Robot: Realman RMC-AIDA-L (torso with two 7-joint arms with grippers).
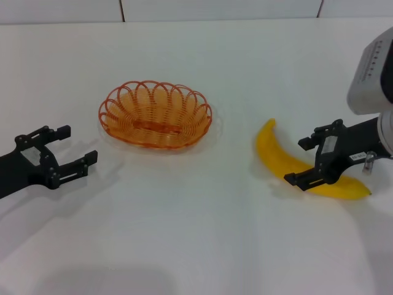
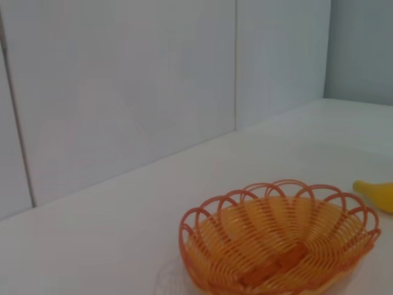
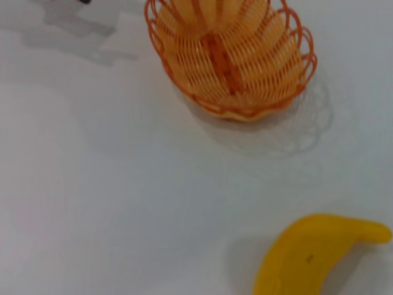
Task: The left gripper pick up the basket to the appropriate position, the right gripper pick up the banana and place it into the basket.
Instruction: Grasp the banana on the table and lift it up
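While the orange wire basket (image 1: 155, 114) sits unheld left of our table's (image 1: 196, 246) centre, our left gripper (image 1: 66, 153) waits wide open at its eight o'clock, well apart. At four o'clock, our right gripper (image 1: 310, 161) straddles the banana (image 1: 295, 165), jaws spread, gripping nothing; bare tabletop separates fruit and basket.

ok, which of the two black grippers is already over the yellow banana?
The right gripper, reaching in from the right edge: its open fingers straddle the smooth yellow plastic-looking banana. The left gripper hangs open, short of the orange wire basket.
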